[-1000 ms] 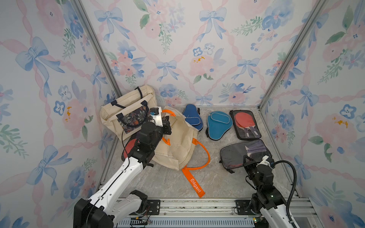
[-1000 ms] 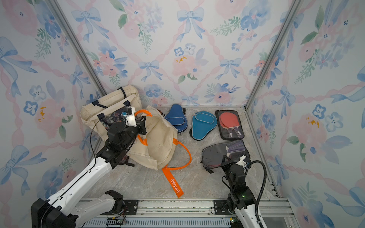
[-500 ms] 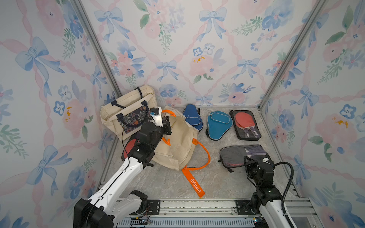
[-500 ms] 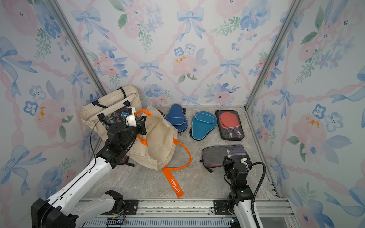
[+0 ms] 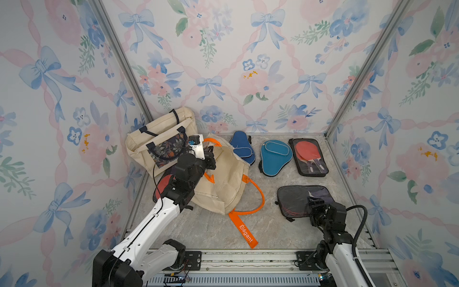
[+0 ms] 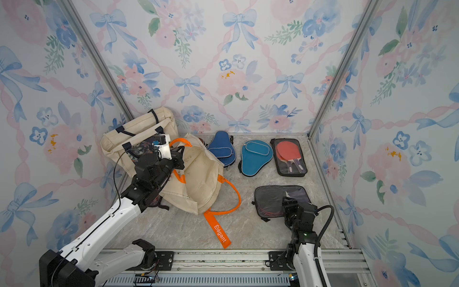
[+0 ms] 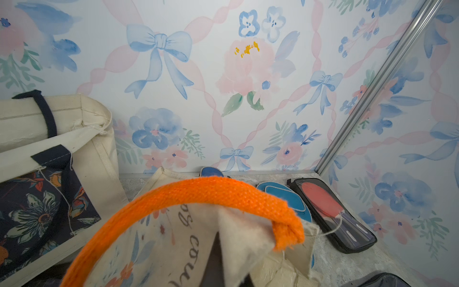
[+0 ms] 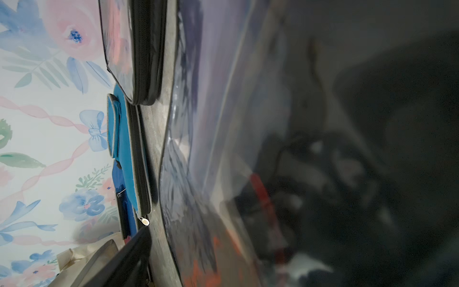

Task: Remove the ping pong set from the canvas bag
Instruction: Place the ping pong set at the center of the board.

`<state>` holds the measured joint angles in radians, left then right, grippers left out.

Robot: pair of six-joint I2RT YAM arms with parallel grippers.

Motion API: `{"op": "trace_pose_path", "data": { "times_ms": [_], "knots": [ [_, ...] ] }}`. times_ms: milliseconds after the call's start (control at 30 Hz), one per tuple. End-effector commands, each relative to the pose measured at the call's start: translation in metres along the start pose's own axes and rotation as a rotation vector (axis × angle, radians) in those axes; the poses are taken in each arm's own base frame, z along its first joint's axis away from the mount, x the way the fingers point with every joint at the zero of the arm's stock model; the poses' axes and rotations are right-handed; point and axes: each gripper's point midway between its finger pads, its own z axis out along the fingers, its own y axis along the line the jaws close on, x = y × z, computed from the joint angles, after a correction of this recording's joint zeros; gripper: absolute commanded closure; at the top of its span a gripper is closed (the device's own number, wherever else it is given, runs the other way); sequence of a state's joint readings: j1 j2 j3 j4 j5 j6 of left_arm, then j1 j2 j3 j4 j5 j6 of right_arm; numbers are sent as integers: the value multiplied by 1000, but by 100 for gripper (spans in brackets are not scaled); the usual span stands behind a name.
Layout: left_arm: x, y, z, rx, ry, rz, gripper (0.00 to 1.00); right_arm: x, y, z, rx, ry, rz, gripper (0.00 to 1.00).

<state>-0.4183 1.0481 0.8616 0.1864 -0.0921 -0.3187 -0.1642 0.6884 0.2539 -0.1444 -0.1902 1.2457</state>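
The cream canvas bag [image 5: 228, 179] with orange handles lies slumped on the floor. My left gripper [image 5: 208, 155] is shut on its rim beside an orange handle [image 7: 198, 191]. Out on the floor lie a blue case [image 5: 242, 149], a teal case [image 5: 273, 157] and a black pouch showing red paddles [image 5: 309, 156]. A dark see-through pouch [image 5: 295, 201] lies flat at the front right. My right gripper [image 5: 313, 201] stands open over its near end, one finger [image 8: 129, 261] clear of the pouch's edge. A red paddle-shaped piece [image 5: 162, 185] shows partly under my left arm.
A second cream bag [image 5: 159, 139] with navy handles and a floral pocket stands in the back left corner. An orange strap [image 5: 244, 232] trails from the bag toward the front rail [image 5: 248, 258]. Papered walls close in on three sides.
My right gripper's jaws have opened and the dark pouch's raised near end has settled flat on the floor. The left arm and the bag have not moved.
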Motion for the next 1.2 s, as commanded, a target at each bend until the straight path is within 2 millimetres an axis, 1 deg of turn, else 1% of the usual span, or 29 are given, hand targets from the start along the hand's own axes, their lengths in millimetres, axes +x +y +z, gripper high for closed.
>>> {"op": "trace_pose_path", "data": {
  "times_ms": [0, 100, 233, 300, 367, 433, 467, 567, 700, 733, 767, 800, 833, 900, 933, 967, 1067, 1133, 1167],
  "knots": [
    [-30, -9, -6, 36, -98, -16, 100, 3, -17, -13, 142, 29, -38, 3],
    [-31, -10, -7, 40, -101, -16, 100, -10, -15, -30, 225, -24, -89, 3],
    [-30, -9, -6, 39, -97, -17, 100, -22, -13, -46, 314, -85, -144, 3],
    [-28, -9, -5, 37, -93, -17, 100, -30, -7, -56, 348, -143, -212, 3],
    [-28, -8, -4, 33, -92, -14, 100, -38, 6, -70, 363, -224, -295, 3],
    [-26, -8, -3, 32, -88, -13, 100, -43, 24, -83, 341, -308, -380, 3],
    [-26, -8, -3, 30, -87, -13, 100, -43, 34, -87, 321, -334, -410, 3],
    [-25, -7, -2, 28, -86, -12, 100, -36, 68, -94, 244, -383, -532, 3],
    [-23, -7, -1, 23, -80, -7, 100, -10, 115, -97, 148, -441, -754, 3],
    [-22, -7, 0, 24, -78, -6, 100, 1, 128, -97, 117, -449, -823, 3],
    [-22, -7, 0, 25, -77, -5, 100, 13, 138, -96, 85, -443, -879, 3],
    [-21, -7, 0, 24, -76, -5, 100, 29, 150, -91, 37, -421, -941, 3],
    [-21, -8, 1, 25, -74, -5, 100, 53, 163, -83, -43, -366, -1020, 3],
    [-20, -8, 1, 25, -72, -3, 100, 92, 175, -75, -161, -283, -1100, 3],
    [-20, -8, 2, 27, -71, -2, 100, 118, 181, -69, -260, -205, -1144, 3],
    [-20, -8, 2, 25, -70, -1, 100, 136, 184, -65, -322, -149, -1156, 3],
    [-19, -8, 2, 25, -69, 1, 100, 183, 188, -57, -491, -5, -1138, 3],
    [-18, -8, 2, 26, -66, 3, 100, 212, 191, -56, -583, 79, -1145, 3],
    [-18, -8, 3, 25, -65, 3, 100, 224, 192, -57, -609, 108, -1158, 3]
  ]
}}
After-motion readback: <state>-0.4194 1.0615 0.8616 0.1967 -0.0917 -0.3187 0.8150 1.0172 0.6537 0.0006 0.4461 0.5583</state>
